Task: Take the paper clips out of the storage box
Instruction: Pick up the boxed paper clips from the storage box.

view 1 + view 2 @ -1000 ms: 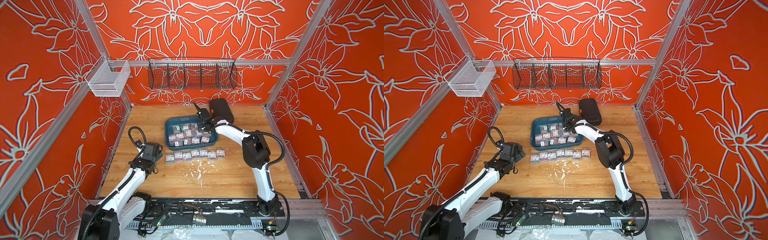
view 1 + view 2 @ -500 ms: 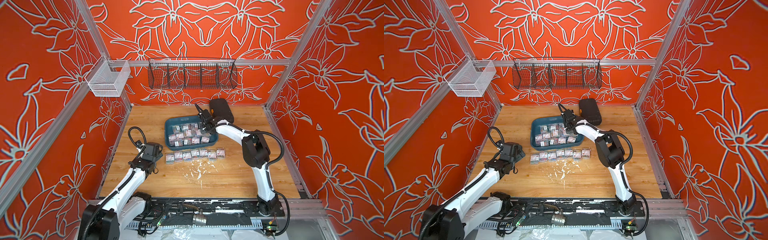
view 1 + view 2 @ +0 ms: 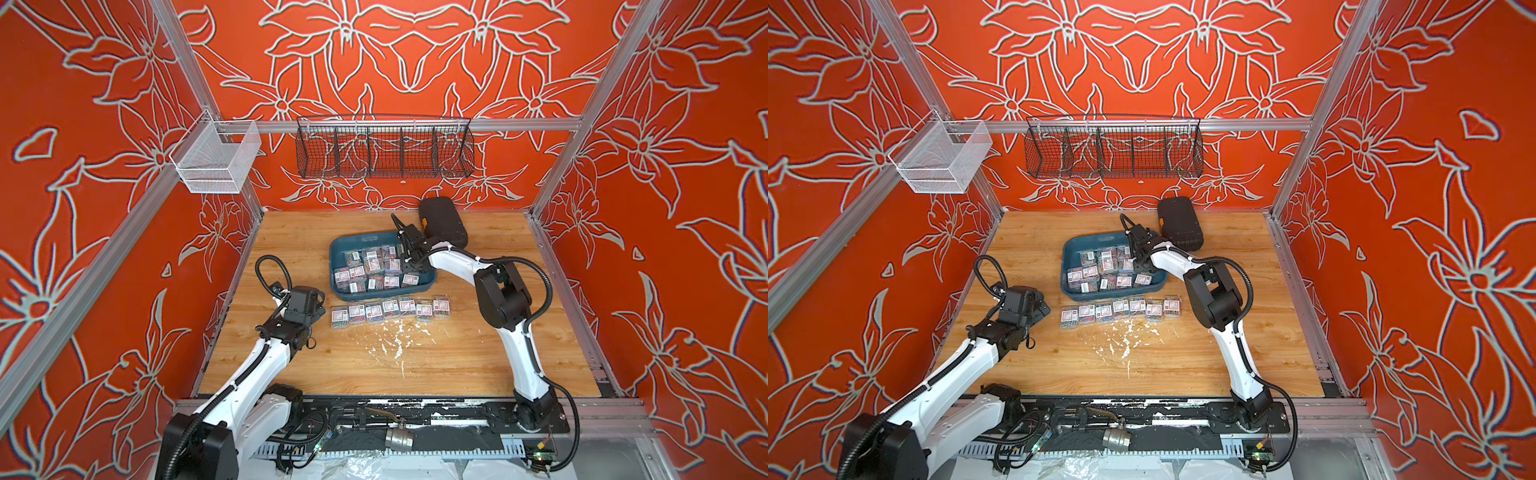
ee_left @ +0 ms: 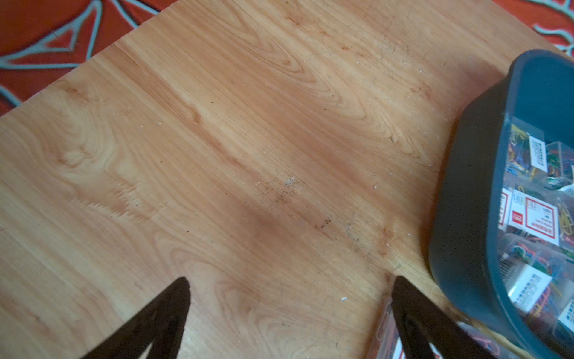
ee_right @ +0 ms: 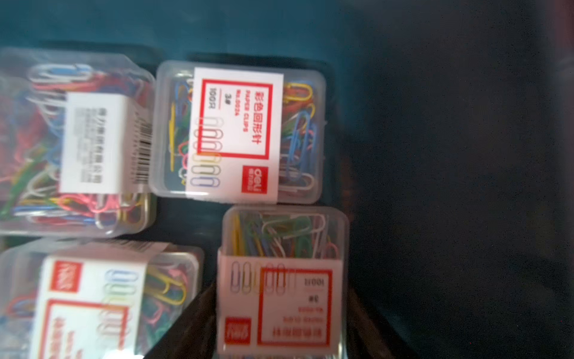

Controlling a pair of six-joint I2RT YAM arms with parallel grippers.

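The dark teal storage box (image 3: 338,249) (image 3: 1071,253) stands mid-table, holding several clear boxes of paper clips (image 3: 370,268). In front of it, a row of several more boxes (image 3: 390,309) (image 3: 1121,309) lies on the wood. My right gripper (image 3: 409,262) (image 5: 282,286) is down inside the storage box at its right end. Its fingers (image 5: 198,314) straddle one labelled box (image 5: 281,298); blur hides whether they press on it. My left gripper (image 3: 318,305) (image 4: 290,279) hovers wide open over bare wood, just left of the row.
A black hard case (image 3: 442,226) lies behind the storage box to the right. A black wire basket (image 3: 384,149) and a white mesh basket (image 3: 214,160) hang on the walls. White specks (image 3: 395,345) dot the wood in front of the row.
My right gripper has shifted slightly over the boxes at the storage box's right end. The left arm has not moved.
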